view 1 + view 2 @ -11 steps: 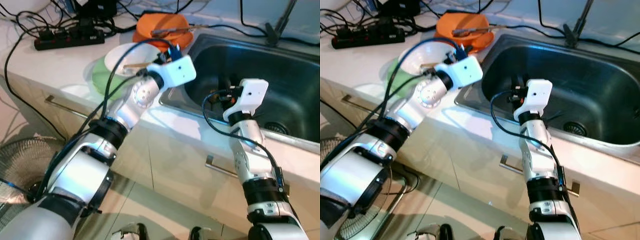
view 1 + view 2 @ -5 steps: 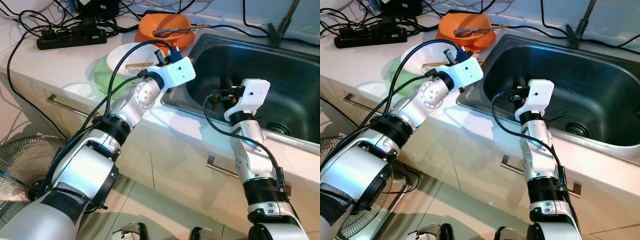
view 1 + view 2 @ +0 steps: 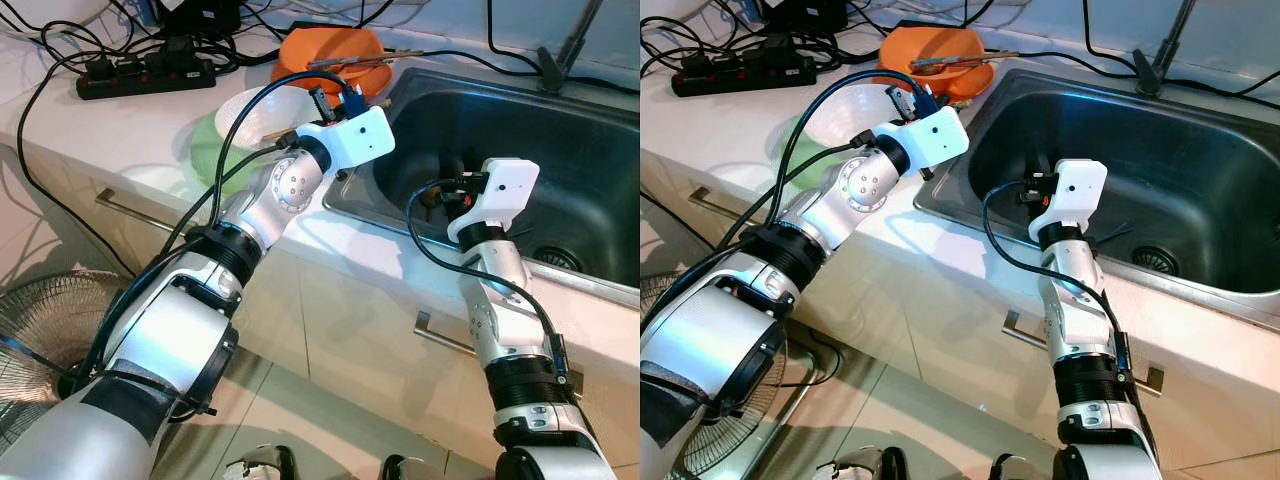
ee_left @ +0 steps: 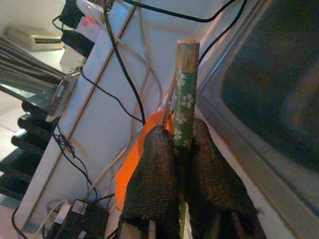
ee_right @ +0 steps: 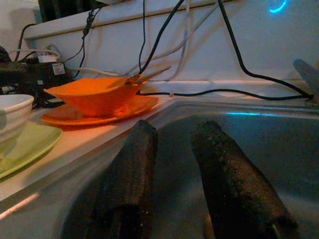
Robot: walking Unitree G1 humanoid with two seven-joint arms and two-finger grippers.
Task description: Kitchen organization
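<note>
Between the left gripper's (image 4: 180, 164) closed fingers a flowered chopstick (image 4: 185, 94) is clamped; it should be kept level toward the orange bowl (image 3: 335, 50). Right gripper (image 5: 174, 174) hangs parted.

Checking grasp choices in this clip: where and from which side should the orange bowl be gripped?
Grip the orange bowl by its near rim, coming from above on the sink side. Its walls flare too wide to span, utensils lie across its top towards the back, and it sits on an orange plate, so a rim pinch likely suits best.
</note>
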